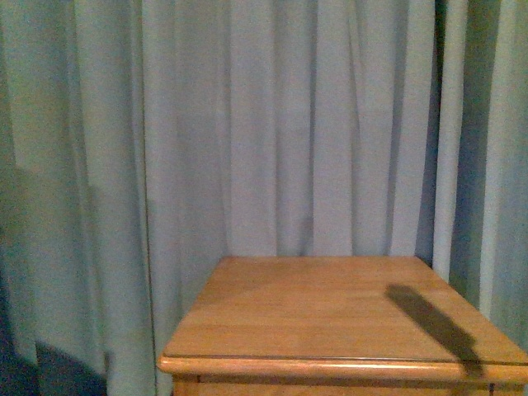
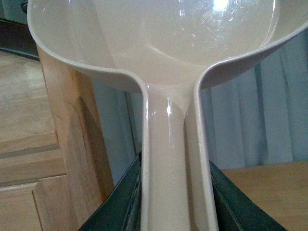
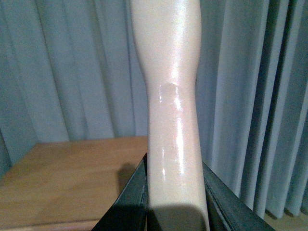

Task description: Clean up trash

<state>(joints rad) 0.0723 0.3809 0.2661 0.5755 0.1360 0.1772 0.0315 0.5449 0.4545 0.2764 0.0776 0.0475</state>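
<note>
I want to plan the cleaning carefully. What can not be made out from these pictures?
The trash: in no view; the dustpan fills the left wrist view, and the front view shows only the wooden table and curtain.
Tool in the right hand: the right wrist view's edge cuts off everything beyond its pale handle.
Both arms: outside the front view; only a shadow lies on the table.
</note>
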